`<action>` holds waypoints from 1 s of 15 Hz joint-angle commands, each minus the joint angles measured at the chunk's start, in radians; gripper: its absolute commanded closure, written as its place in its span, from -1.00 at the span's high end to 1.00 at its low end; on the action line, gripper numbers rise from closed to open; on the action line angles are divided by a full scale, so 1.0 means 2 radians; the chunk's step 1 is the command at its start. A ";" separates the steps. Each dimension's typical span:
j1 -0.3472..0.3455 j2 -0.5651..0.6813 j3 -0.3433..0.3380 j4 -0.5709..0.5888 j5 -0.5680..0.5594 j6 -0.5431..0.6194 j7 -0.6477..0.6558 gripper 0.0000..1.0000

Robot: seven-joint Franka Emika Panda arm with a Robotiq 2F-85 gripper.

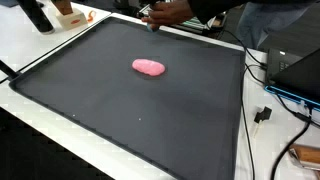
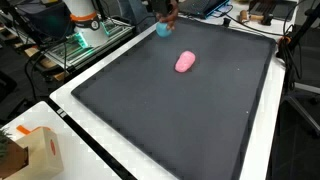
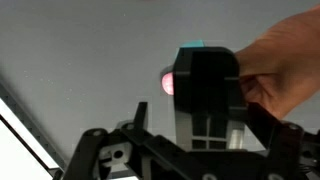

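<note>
1. Pink lump, in an exterior view: it lies flat on the black mat, in the far half and away from every rim. A person's hand sits at the mat's far edge, well apart from the lump. The white table frames the mat, and cables trail off beside one side.
2. In an exterior view: you see the pink lump on the mat, away from the rims. The teal object sits by the far edge, near the lump but not touching it. The hand is right over the teal object, and you can't tell whether it grips it. A cardboard box stands off the mat's near corner. The robot base is beyond the far corner.
3. Wrist view: your gripper fills the centre as one black block, though the fingers are wide open. The pink lump peeks out just left of the block, behind it on the mat. A sliver of the teal object shows over the fingertips, but you can't tell from this view whether it touches them. The hand is just right of the block, its fingers curling behind it.
</note>
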 commanded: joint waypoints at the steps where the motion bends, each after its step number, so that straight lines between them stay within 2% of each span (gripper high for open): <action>1: 0.002 0.000 -0.003 0.001 -0.002 -0.002 0.001 1.00; 7: 0.003 -0.001 -0.004 0.001 -0.001 -0.001 0.000 1.00; 9: 0.005 0.001 -0.005 0.003 0.001 -0.001 -0.004 0.46; 15: 0.011 0.003 -0.006 0.007 0.002 -0.002 -0.011 -0.46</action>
